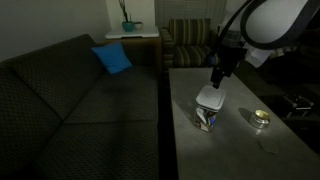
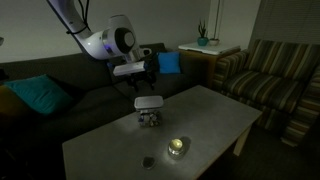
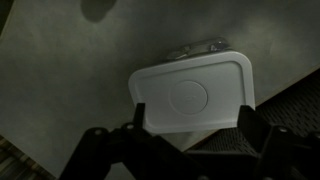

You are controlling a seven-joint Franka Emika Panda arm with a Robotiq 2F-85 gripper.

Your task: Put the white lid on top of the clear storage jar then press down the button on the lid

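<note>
While my claw (image 3: 192, 138) hangs over bench (image 1: 240, 150), I hold fingers (image 3: 250, 128) spread wide, gripping nothing. Count: one white lid (image 3: 190, 95), one clear storage jar (image 1: 207, 118), one round tin (image 1: 261, 118). Lid lies flat on jar mouth, face up, one round button (image 3: 187, 98) centred. Lid oblong, clear long axis; sides skewed slightly against my fingers. Jar upright near bench edge beside sofa (image 1: 60, 100), about midway along. Tin well apart, toward opposite edge.
</note>
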